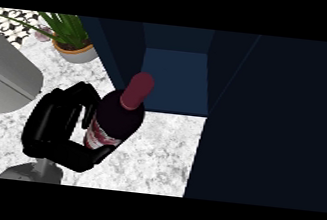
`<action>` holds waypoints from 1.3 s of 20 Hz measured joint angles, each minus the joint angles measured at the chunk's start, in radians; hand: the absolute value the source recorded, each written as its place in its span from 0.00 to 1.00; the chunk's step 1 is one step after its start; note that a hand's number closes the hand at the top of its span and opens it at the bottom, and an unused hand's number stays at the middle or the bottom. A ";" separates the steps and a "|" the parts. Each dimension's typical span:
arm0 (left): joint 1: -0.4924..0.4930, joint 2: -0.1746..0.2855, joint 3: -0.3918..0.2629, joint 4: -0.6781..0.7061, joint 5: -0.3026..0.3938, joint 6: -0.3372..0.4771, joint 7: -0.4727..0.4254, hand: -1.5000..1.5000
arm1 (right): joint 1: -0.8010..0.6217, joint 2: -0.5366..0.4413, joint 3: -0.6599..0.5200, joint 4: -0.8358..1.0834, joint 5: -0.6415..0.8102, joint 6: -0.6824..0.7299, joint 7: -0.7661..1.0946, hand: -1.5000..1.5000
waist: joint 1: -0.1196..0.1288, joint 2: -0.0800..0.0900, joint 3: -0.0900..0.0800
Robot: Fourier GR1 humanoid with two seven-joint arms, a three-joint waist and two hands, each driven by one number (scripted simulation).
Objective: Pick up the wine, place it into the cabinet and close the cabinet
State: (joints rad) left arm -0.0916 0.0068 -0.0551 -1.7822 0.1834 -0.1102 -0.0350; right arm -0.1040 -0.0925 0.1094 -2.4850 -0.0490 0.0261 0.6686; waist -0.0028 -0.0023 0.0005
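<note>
The wine bottle [120, 117] sits in the left hand [57, 126], which curls round it from the left, above the worktop [154, 156]. Just behind its neck is the open cabinet [174, 78] — the cabinet's door [267, 143] fills the right side. A potted plant [70, 39] stands far back on the left.

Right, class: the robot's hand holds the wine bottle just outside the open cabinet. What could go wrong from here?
1. The wine bottle is tilted, neck towards the narrow cabinet opening; it could strike the cabinet's edge going in.
2. The hand curls round its lower body only, so the bottle might topple when set down.
3. The dark door panel stands close at the right and may be bumped.
</note>
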 measured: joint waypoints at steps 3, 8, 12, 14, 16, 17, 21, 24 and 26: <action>-0.031 -0.003 -0.087 -0.033 0.005 0.080 0.036 1.00 | -0.003 0.006 -0.007 0.004 -0.002 0.004 -0.003 0.00 | -0.001 0.000 0.000; -0.121 -0.006 -0.197 -0.041 0.003 0.229 0.090 1.00 | 0.034 0.018 0.006 0.000 -0.004 0.018 -0.028 0.00 | -0.006 0.001 0.000; -0.201 -0.006 -0.281 -0.050 -0.007 0.373 0.147 1.00 | 0.036 0.020 0.000 0.000 -0.008 0.027 -0.033 0.00 | -0.007 0.001 0.000; -0.220 -0.006 -0.314 -0.039 -0.018 0.415 0.148 1.00 | 0.035 0.024 0.014 -0.003 -0.007 0.021 -0.017 0.00 | -0.006 0.001 0.000; -0.270 -0.006 -0.315 -0.013 -0.022 0.456 0.160 1.00 | 0.038 0.026 0.005 0.004 -0.006 0.029 -0.039 0.00 | -0.005 0.001 0.000; -0.279 -0.006 -0.335 0.008 -0.027 0.482 0.146 1.00 | 0.034 0.025 0.008 0.003 -0.006 0.031 -0.035 0.00 | -0.006 0.001 0.000; -0.366 -0.006 -0.363 0.097 -0.015 0.569 0.122 1.00 | 0.039 0.025 0.013 -0.002 -0.006 0.033 -0.031 0.00 | -0.009 0.002 0.000; -0.424 -0.006 -0.358 0.145 -0.011 0.606 0.124 1.00 | 0.055 0.012 -0.014 -0.005 -0.012 0.055 -0.040 0.00 | -0.009 0.002 0.000; -0.433 -0.006 -0.381 0.166 -0.019 0.636 0.112 1.00 | 0.061 0.014 -0.010 -0.006 -0.013 0.058 -0.039 0.00 | -0.009 0.002 0.000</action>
State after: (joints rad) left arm -0.5250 0.0005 -0.4360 -1.6160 0.1641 0.5257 0.0767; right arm -0.0429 -0.0782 0.0989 -2.4912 -0.0623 0.0844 0.6297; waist -0.0116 -0.0008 0.0003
